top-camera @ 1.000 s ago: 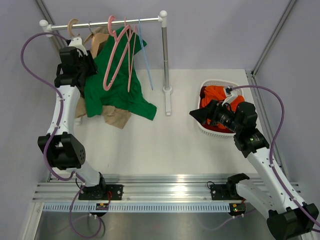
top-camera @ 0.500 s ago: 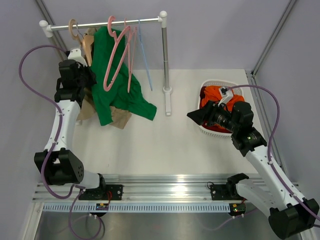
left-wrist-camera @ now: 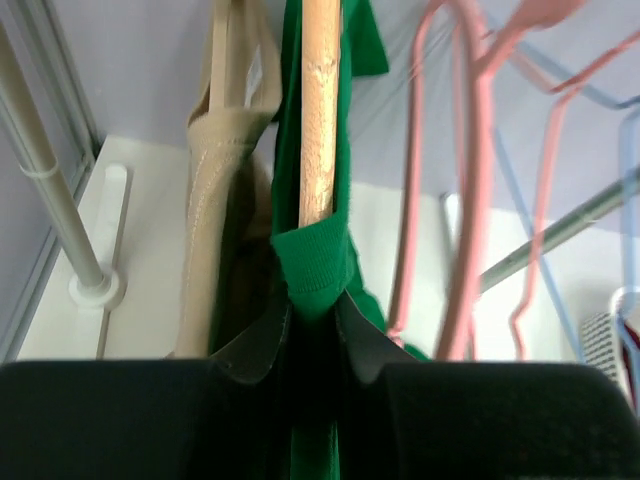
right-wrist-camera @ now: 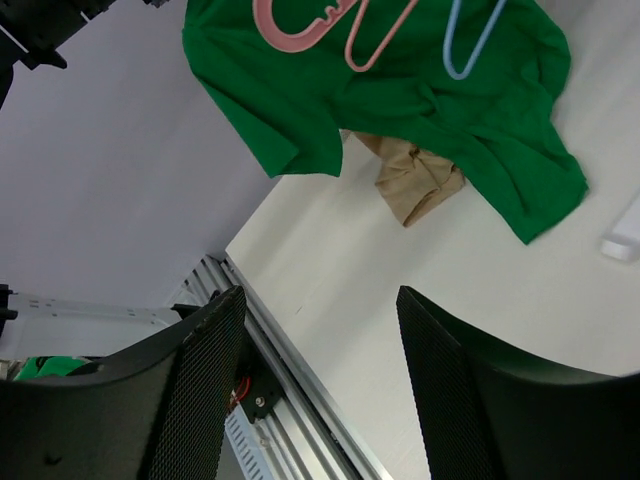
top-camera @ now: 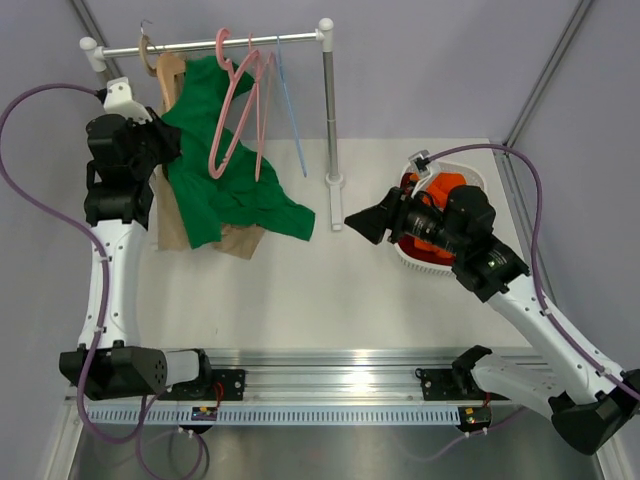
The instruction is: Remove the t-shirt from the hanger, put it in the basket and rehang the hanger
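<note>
Take the rail (top-camera: 230,43) as your reference. The t-shirt (top-camera: 225,170) hangs below its left half on the hanger (top-camera: 168,75), and its lower hem and one sleeve spill onto the tabletop (top-camera: 300,290) toward the rail's upright post. Your left gripper (top-camera: 165,150) is raised just under the rail's left end, at the shirt's left edge.

From the top view you cannot judge the grip. The left wrist view settles it: the jaws are clamped on a folded green edge of the shirt, directly below the hanger's wooden arm, which rises out of the fabric there. That view also shows the beige top (left-wrist-camera: 225,150) hanging just beside the shirt, on the side away from the pink hangers (left-wrist-camera: 470,170).

Your right gripper (top-camera: 362,225) hovers right of the rail's post, its arm crossing above the basket (top-camera: 415,262) of orange cloth (top-camera: 445,185). Its wrist view shows the jaws wide apart with nothing between them, facing the shirt across bare tabletop. It also shows a corner of the beige top poking out from under the green hem.
</note>
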